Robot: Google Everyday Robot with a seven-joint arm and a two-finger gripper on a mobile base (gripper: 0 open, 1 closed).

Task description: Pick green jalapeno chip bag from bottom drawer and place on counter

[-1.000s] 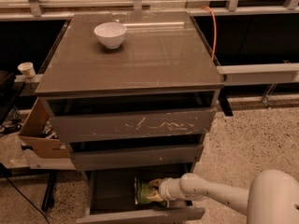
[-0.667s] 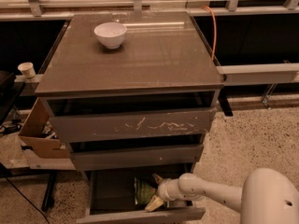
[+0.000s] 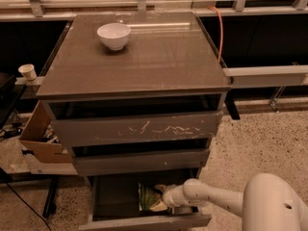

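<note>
The green jalapeno chip bag [image 3: 146, 195] lies on the dark floor of the open bottom drawer [image 3: 115, 198], towards its right side. My gripper [image 3: 159, 202] reaches into the drawer from the right on the white arm [image 3: 216, 198] and sits right at the bag's right edge, partly covering it. The narrow drawer front [image 3: 144, 222] is just before the bag's lower edge. The glossy grey-brown counter [image 3: 144, 61] tops the cabinet above.
A white bowl [image 3: 114, 35] stands at the counter's back left. The scratched taller drawer front [image 3: 139, 129] and a second drawer overhang the bottom one. A cardboard box [image 3: 41, 138] and paper cup [image 3: 28, 72] are left; a pale ledge [image 3: 264, 73] and orange cable [image 3: 220, 32] are right.
My gripper has shifted a little left and deeper over the bag inside the drawer. The bag has stayed on the drawer floor.
</note>
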